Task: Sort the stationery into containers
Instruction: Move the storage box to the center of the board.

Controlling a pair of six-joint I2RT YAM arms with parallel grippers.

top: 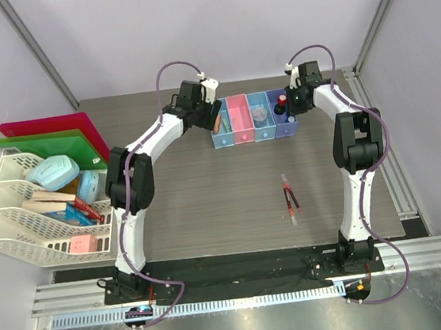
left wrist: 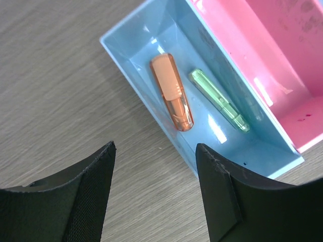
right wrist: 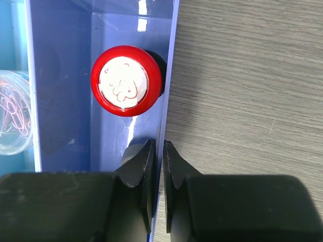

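wall of purple box [right wrist: 65, 126] pinched by right gripper [right wrist: 160, 151] (dark object [right wrist: 132, 151] half-hidden beneath); left gripper [left wrist: 155, 147] spread.

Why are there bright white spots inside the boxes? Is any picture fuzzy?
Left wrist view: light glare streaks the blue box and pink box. Right wrist view: glare on the purple box; red cap looks sharp. Top view: evenly lit, nothing fuzzy.

Glossy, smooth opaque plastic forms the light-blue box [left wrist: 151, 45] and purple box [right wrist: 65, 116]; my left gripper [left wrist: 155, 148] carries matt black fingers [left wrist: 86, 201], finely rough; the table [left wrist: 60, 91] is matt woodgrain.
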